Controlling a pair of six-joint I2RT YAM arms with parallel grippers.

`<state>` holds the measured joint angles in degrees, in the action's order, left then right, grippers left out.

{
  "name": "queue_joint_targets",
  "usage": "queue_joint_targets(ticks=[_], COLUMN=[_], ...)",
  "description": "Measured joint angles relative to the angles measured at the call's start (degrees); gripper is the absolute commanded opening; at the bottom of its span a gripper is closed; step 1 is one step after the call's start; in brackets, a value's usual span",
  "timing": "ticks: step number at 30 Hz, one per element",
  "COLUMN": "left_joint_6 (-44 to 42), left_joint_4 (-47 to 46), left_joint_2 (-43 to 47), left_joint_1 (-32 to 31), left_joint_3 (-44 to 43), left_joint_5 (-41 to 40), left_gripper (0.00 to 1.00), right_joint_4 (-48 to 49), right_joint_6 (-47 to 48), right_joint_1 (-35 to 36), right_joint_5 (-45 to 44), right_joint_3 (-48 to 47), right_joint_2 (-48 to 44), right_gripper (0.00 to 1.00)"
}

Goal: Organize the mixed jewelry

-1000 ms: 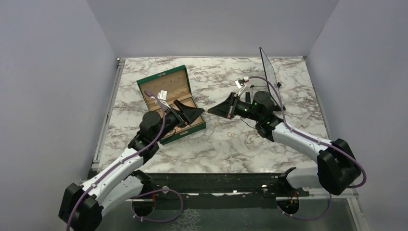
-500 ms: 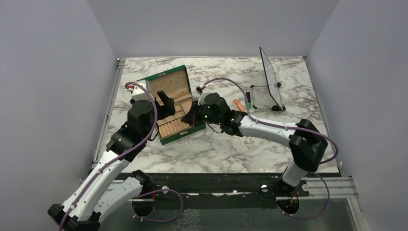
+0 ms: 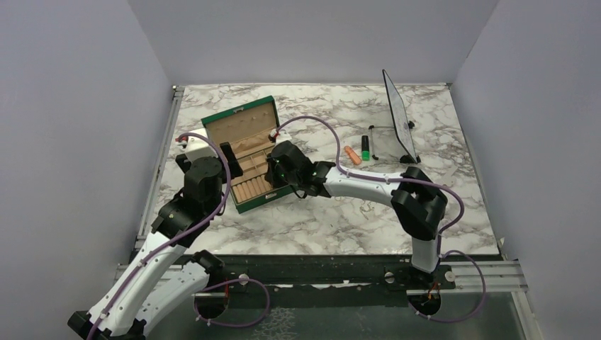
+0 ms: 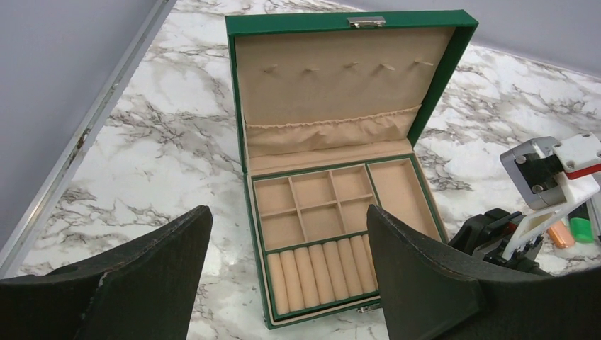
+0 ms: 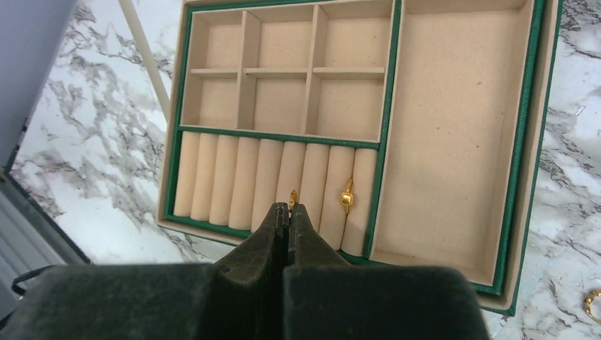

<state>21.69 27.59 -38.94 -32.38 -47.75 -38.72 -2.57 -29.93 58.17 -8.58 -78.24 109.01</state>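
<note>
The green box lies open on the marble, its beige compartments and ring rolls in sight. My right gripper is shut over the ring rolls, with a tiny gold ring poking out between its tips. A second gold ring sits in a slot between two rolls further right. Another gold piece lies on the marble beside the box. My left gripper hangs open above the near left side of the box, holding nothing. In the top view the right gripper is over the box's near right part, and the left gripper is at its left edge.
An orange cylinder and a green-and-black marker lie right of the box. A clear tilted panel on a stand is at the back right. The right arm's wrist camera mount rises beside the box.
My right arm has swung left from the middle right of the table to the box's ring rolls. My left gripper has drawn back from over the box to its left edge.
</note>
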Motion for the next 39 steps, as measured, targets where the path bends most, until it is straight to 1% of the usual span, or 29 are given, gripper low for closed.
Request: queue_joint_targets(ticks=[14,39], left_joint_6=[-0.59,-0.66], left_joint_4=[0.63,0.87], left_joint_2=[-0.26,-0.13], left_joint_1=[0.00,0.00], left_joint_3=[0.44,0.46], left_joint_5=[-0.37,-0.39], left_gripper=[0.81,0.81], right_joint_4=[-2.71,-3.10], right_joint_6=[1.95,2.47], right_joint_1=[0.76,1.16], right_joint_5=[-4.35,-4.68], right_joint_3=[-3.17,-5.16], right_joint_2=[4.59,8.02], right_gripper=[0.01,0.01])
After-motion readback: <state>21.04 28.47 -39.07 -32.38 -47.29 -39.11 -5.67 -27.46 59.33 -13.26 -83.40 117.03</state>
